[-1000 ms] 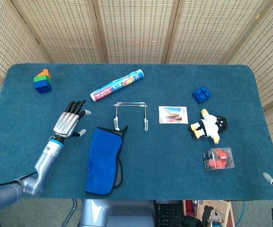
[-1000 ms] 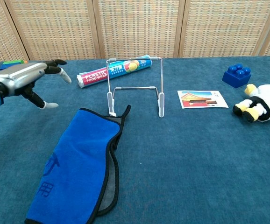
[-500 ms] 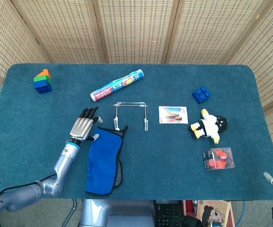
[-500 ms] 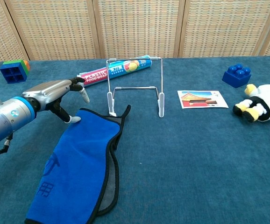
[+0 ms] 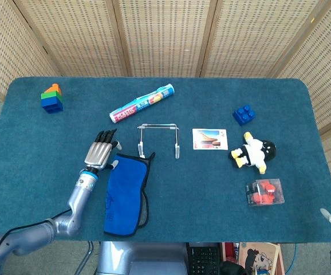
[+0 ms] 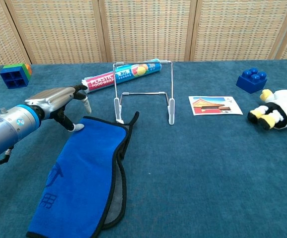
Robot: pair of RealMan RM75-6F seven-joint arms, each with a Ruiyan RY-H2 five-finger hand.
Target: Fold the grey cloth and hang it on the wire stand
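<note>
While the left hand point(image 6: 59, 101) hovers empty with fingers apart beside the cloth point(image 6: 84, 173), the roll point(image 6: 121, 76) reads "PLASTIC FOOD WRAP".

Room around the stand and the cloth

The wire stand point(image 5: 158, 139) has bare table point(image 5: 211, 189) in front of it and on its right, up to the picture card point(image 5: 209, 139). The folded cloth point(image 5: 125, 193) lies just beside the stand's left foot, and the left hand point(image 5: 99, 153) hovers at the cloth's far left corner. The plastic wrap roll point(image 5: 141, 103) lies behind the stand, with a gap between them. The toy penguin point(image 5: 253, 152) and red box point(image 5: 264, 192) are close together, on the right.
</note>
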